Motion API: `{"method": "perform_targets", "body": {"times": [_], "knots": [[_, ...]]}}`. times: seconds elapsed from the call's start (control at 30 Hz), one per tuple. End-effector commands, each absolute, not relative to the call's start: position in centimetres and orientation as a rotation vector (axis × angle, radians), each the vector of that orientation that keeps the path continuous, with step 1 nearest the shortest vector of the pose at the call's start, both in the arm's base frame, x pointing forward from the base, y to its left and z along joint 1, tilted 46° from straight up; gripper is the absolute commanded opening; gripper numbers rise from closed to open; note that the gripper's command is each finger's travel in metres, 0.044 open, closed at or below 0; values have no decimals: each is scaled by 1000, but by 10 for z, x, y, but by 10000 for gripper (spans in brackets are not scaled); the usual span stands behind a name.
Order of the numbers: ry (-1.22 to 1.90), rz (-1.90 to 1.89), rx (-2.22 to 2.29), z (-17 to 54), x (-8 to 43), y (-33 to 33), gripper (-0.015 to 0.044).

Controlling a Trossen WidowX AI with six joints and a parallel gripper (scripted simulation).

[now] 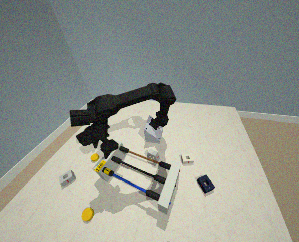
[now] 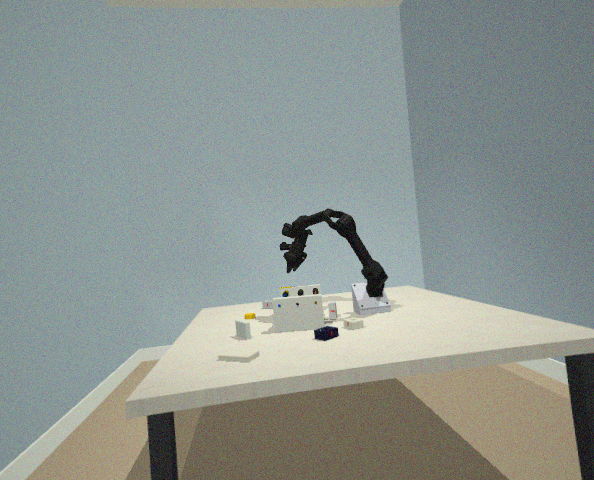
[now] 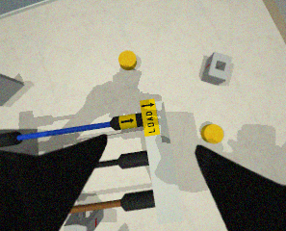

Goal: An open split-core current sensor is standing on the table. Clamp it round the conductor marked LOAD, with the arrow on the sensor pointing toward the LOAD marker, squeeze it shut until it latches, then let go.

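Observation:
A small grey sensor (image 1: 152,154) (image 2: 332,310) (image 3: 80,220) with a red mark stands on the table beside the brown conductor; how far it is open cannot be made out. The blue conductor (image 1: 129,183) (image 3: 65,130) runs between the rack's two end plates. The yellow LOAD label (image 1: 100,166) (image 3: 150,118) is on the far-end plate, its arrow pointing outward, beside a yellow collar (image 1: 107,171) (image 3: 127,121) with an arrow. My gripper (image 1: 100,152) (image 3: 150,143) is open and empty, above the LOAD end of the rack. Nothing is clamped on the blue conductor.
The rack's near end plate (image 1: 170,182) (image 2: 297,315) is pale. Black and brown conductors run beside the blue one. A grey block (image 1: 67,177) (image 3: 216,68), white block (image 1: 187,159) and navy block (image 1: 206,179) (image 2: 326,333) lie around, with yellow discs (image 1: 87,214) (image 3: 127,60).

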State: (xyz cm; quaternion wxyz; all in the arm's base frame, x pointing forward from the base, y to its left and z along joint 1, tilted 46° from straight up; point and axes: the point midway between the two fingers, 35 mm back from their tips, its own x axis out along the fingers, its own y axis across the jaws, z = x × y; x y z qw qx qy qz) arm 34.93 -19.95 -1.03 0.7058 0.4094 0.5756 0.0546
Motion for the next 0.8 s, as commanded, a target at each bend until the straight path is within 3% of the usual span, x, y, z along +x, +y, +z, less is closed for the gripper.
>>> {"method": "perform_targets", "body": {"times": [0.0,0.4,0.77], "knots": [[1274,127,907,-9,351,-200,440],[1278,131,906,-7,350,-198,440],[1527,350,855,63,259,-47,440]]}}
